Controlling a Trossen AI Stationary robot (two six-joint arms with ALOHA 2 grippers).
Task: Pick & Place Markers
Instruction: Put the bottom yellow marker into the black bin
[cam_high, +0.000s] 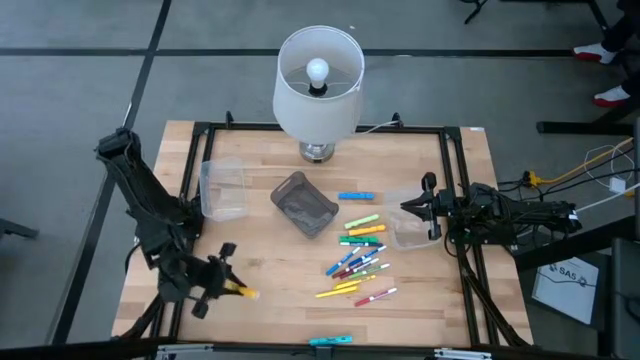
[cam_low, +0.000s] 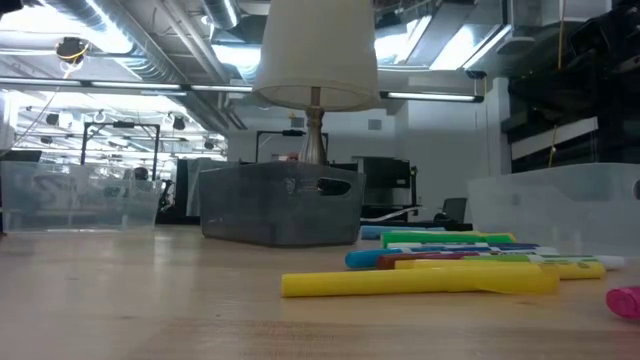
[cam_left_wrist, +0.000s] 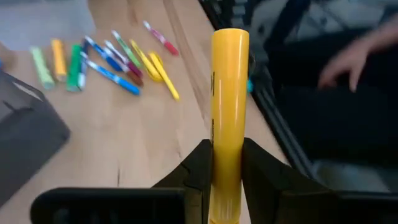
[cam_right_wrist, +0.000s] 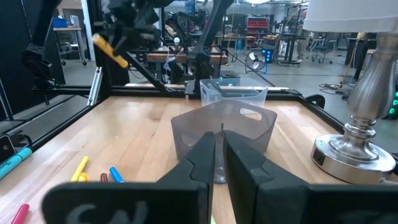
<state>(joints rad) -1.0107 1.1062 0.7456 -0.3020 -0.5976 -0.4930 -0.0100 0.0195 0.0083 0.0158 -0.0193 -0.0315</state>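
Marker (cam_left_wrist: 229, 106), yellow, stands clamped between the left arm's jaws.

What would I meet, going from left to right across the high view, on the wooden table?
Left gripper holding a yellow marker → clear bin → grey basket → loose markers → second clear bin → right gripper.

We see a light wooden table (cam_high: 265, 275) edged by a black frame. On it, a grey plastic basket (cam_high: 304, 204) sits centrally; behind it a white-shaded lamp (cam_high: 318, 80), beside it clear plastic bins (cam_high: 224, 188), and nearby loose coloured markers (cam_high: 358, 260).
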